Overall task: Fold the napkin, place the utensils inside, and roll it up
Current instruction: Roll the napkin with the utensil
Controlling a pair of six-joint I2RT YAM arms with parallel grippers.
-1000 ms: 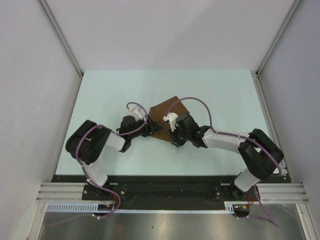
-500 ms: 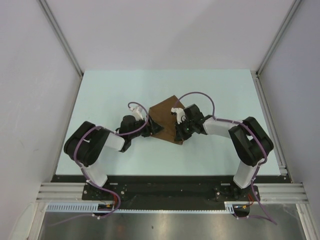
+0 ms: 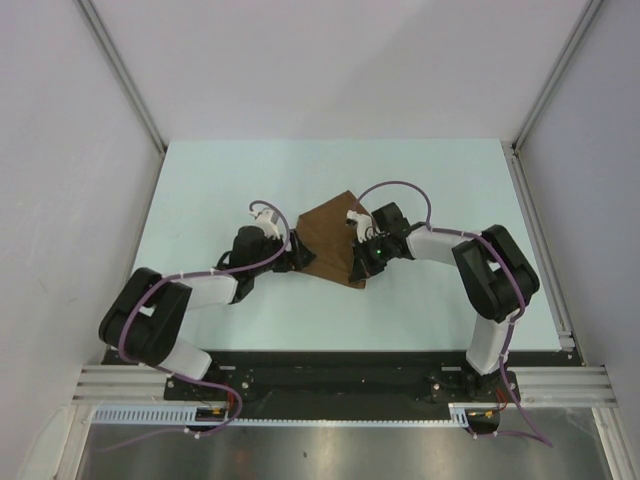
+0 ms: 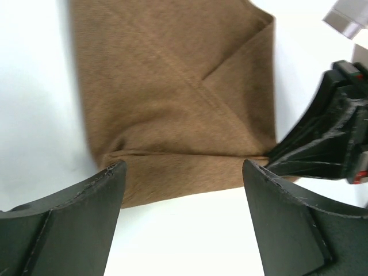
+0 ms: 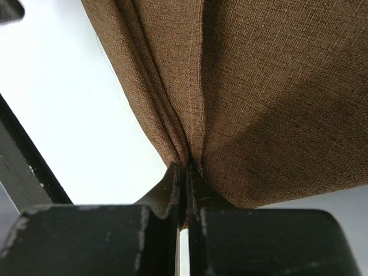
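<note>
The brown napkin (image 3: 328, 238) lies folded in the middle of the table, between both grippers. My right gripper (image 3: 356, 262) is shut on the napkin's near right corner; the right wrist view shows cloth (image 5: 276, 86) pinched between its closed fingers (image 5: 185, 178). My left gripper (image 3: 298, 254) is open at the napkin's left edge. In the left wrist view its fingertips (image 4: 109, 178) stand wide apart just short of the napkin's fold (image 4: 172, 115), nothing between them, with the right gripper (image 4: 328, 144) at the far side. The fork is out of view.
The pale table (image 3: 210, 190) is bounded by grey side walls and metal rails (image 3: 120, 70). A black strip (image 3: 330, 355) runs along the near edge at the arm bases.
My right gripper has come down and shut on the napkin corner, its arm folding in. My left arm has drawn back a little towards the napkin's left edge.
</note>
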